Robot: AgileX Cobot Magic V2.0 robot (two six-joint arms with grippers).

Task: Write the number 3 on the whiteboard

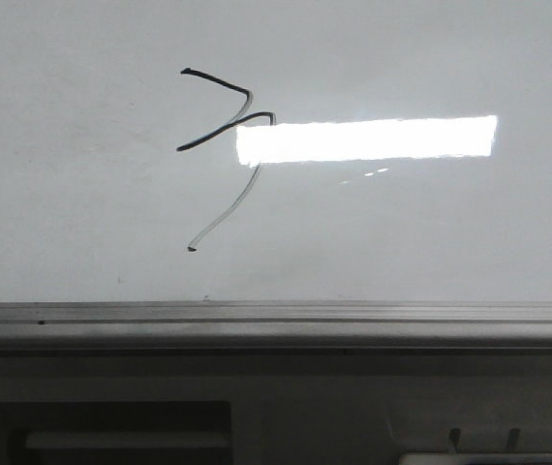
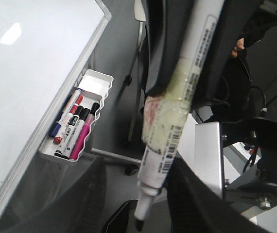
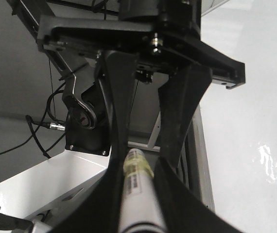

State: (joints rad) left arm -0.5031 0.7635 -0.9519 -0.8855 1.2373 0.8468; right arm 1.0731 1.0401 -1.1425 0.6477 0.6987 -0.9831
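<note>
Whiteboard with the number 3 drawn well above its edge rail. The figure is a thin, angular black line: two prongs and a faint tail running down towards the rail. A bright glare patch overlaps its right side.

**Claw state.** The right claw is clenched on the barrel of the marker pen. The left claw has its blurred fingers on either side of the bare nib, but whether they press on it cannot be told.

**Handling (judged).**
- The pen is light, stiff and smooth.
- The taped band at mid-barrel probably gives the best hold, since bare plastic could slip or twist under writing pressure.
- The nib is soft and should meet the glossy board gently.
- Fresh ink smears if brushed.

**Differences between views.**
- Only the front view shows the written figure, and no arm appears in it.
- Only the left wrist view shows the nib, the barcode label and a tray of spare markers hung just beside the rail.
- The right wrist view shows the grip itself, with the board well off to one side.
</note>
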